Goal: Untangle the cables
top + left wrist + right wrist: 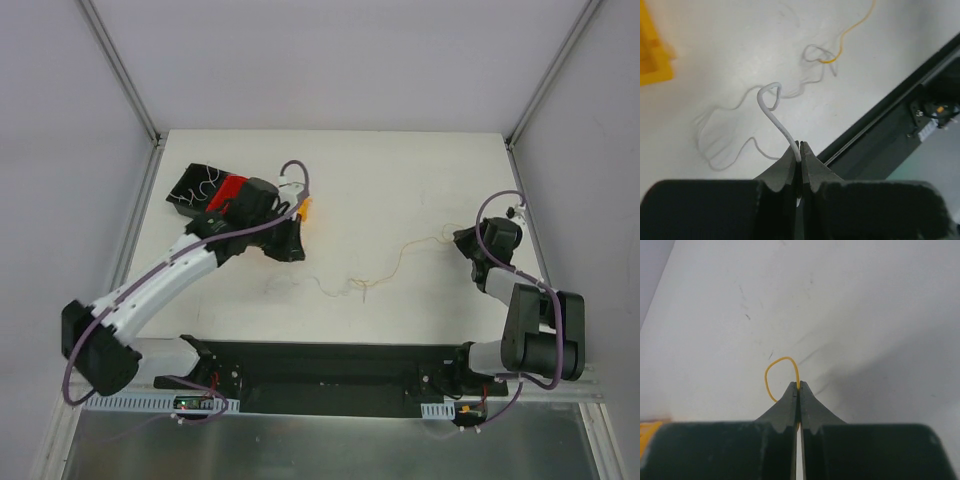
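The cables are thin strands on the white table. The orange-tan wire (pixel 405 250) runs from the table's middle toward the right gripper (pixel 466 240), which is shut on it; a small orange loop (pixel 771 375) stands at its fingertips (pixel 799 385). The whitish wire (pixel 335 291) trails leftward, faint in the top view. My left gripper (pixel 290 247) is shut on the white wire (pixel 775 112), which curls up from its tips (pixel 800 145). White strands (pixel 730 125) and the orange wire (pixel 850 31) meet in a small knot (pixel 822 57) on the table beyond.
A black bin (pixel 198 190) with thin wires and a red object (pixel 232 190) sits at the back left. An orange-yellow item (pixel 304 210) lies by the left gripper; it also shows in the left wrist view (pixel 652 52). The black base rail (pixel 330 375) runs along the near edge.
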Available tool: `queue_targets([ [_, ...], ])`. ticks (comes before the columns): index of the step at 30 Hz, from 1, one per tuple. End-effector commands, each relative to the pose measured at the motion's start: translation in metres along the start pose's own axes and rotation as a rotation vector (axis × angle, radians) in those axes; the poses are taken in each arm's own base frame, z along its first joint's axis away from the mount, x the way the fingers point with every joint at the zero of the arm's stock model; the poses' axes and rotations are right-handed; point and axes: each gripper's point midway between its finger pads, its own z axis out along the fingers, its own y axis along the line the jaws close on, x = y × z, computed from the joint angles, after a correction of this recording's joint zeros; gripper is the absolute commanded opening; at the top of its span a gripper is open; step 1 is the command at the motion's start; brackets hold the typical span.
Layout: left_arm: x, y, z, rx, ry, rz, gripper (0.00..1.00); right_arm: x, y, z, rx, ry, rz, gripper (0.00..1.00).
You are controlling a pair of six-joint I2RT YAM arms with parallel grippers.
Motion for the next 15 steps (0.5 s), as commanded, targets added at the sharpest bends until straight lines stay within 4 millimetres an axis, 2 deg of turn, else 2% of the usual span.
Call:
queue_targets([
  [1,-0.01,-0.071,0.048,0.387,0.088,-0.03,0.02,-0.017,0.042,0.001,-0.166,-0.02,-0.055,0.0],
  [5,0.007,-0.091,0.094,0.423,0.137,0.034,0.11,-0.015,0.045,0.002,-0.178,-0.008,-0.054,0.0],
  [8,0.021,-0.099,0.123,0.391,0.166,0.074,0.12,-0.013,0.047,0.004,-0.191,0.007,-0.051,0.0],
  [12,0.033,-0.08,0.156,0.25,0.178,0.106,0.12,-0.012,0.047,0.005,-0.193,0.013,-0.048,0.0],
  [15,0.045,-0.066,0.165,0.163,0.176,0.137,0.08,-0.012,0.047,0.005,-0.195,0.013,-0.047,0.0],
])
